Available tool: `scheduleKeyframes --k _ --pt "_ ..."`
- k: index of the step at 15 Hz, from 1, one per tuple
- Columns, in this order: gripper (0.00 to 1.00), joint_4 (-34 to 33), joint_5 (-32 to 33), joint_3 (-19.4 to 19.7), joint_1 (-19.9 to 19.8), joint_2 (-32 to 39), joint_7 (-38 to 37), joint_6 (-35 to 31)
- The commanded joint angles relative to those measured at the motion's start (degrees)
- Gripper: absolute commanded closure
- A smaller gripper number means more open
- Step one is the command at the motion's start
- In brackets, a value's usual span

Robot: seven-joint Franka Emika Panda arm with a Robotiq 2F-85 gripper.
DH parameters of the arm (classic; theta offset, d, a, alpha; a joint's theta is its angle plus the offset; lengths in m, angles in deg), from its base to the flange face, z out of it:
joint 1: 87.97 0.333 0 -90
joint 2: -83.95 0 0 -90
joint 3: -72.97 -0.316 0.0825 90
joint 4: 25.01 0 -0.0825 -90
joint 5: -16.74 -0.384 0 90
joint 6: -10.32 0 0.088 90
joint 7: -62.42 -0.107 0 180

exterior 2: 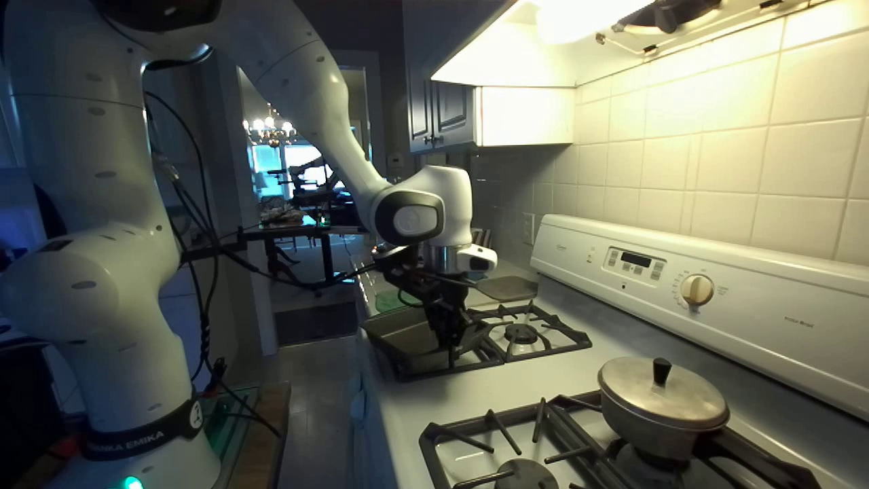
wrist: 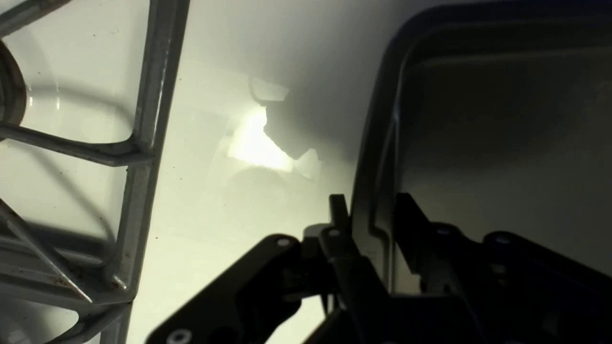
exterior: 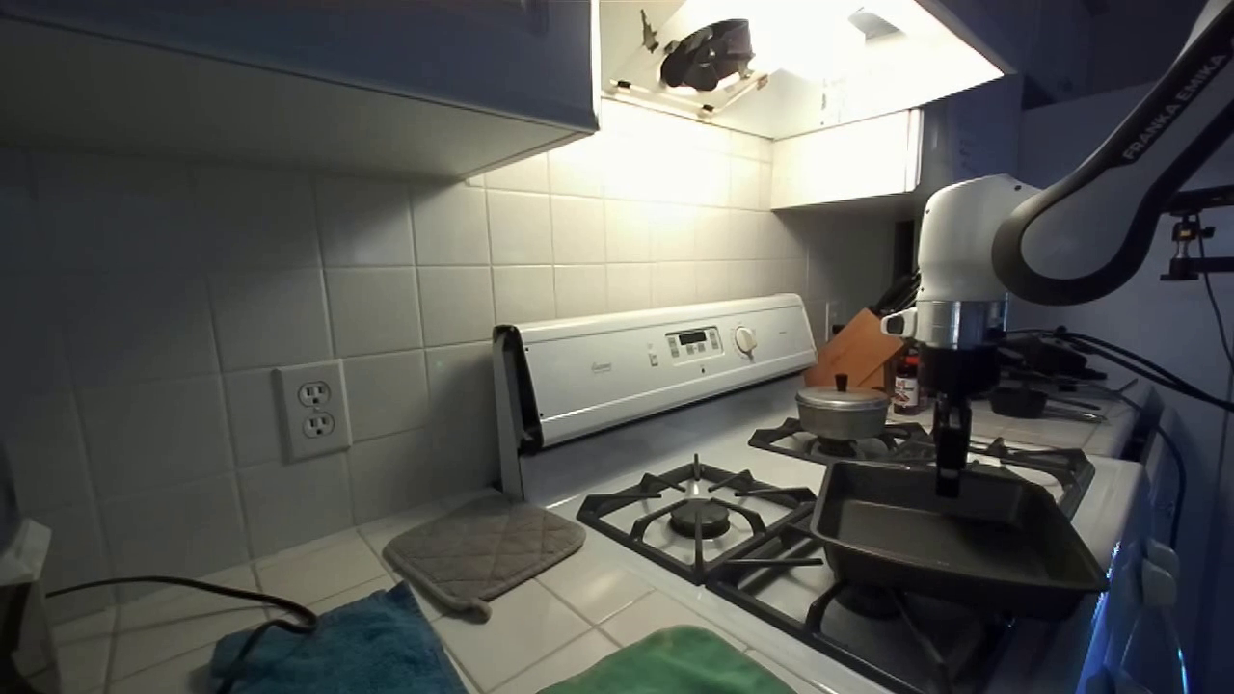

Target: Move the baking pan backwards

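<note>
On the white stove point(exterior 2: 475, 387) are a black pan point(exterior: 940, 540) and silver pot point(exterior: 844, 417); beside it, a criss-cross grey mat point(exterior: 487, 545).

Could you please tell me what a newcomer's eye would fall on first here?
Probably the bright light above the stove, glaring in rather dim pictures. Next, likely the white robot arm over the stove, its tool closing on the rim of the dark baking pan. Then perhaps the silver lidded pot toward the stove's back.
</note>
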Motion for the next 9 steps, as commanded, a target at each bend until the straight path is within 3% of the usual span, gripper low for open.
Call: scheduleKeyframes --k 1,5,6,9 --pt "0.8 -0.8 0.4 -0.5 -0.7 1.2 0.1 -0.4" --pt "0.8 -1.0 0.5 -0.5 -0.8 1.4 -0.3 -0.3" --pt "0.93 -1.1 0.8 -0.4 -0.8 1.5 -0.5 -0.2" --pt "0.93 -1.5 0.6 -0.2 -1.0 1.7 -1.1 0.3"
